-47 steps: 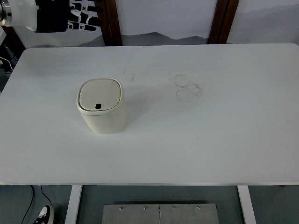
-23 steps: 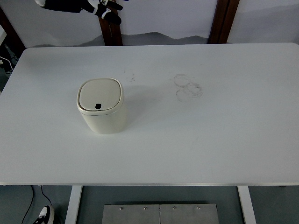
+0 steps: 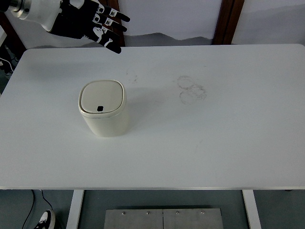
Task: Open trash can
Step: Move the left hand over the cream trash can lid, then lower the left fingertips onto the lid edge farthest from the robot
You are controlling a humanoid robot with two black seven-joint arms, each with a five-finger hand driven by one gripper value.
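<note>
A small cream trash can (image 3: 103, 108) stands upright on the white table (image 3: 200, 138), left of centre. Its rounded square lid is down, with a small black button near the lid's front edge (image 3: 100, 109). My left hand (image 3: 90, 26) is black with white finger segments. It hovers at the top left, over the table's far edge, well behind and above the can. Its fingers (image 3: 112, 46) are spread and hold nothing. The right arm is out of view.
Faint ring stains (image 3: 191, 88) mark the table right of centre. Dark wooden posts (image 3: 228, 21) stand behind the far edge. A cable and a shoe (image 3: 45, 219) lie on the floor at the bottom left.
My left hand has come back down into view and moved right and towards the can, with fingers now spread. The can has not moved and its lid stays down.
</note>
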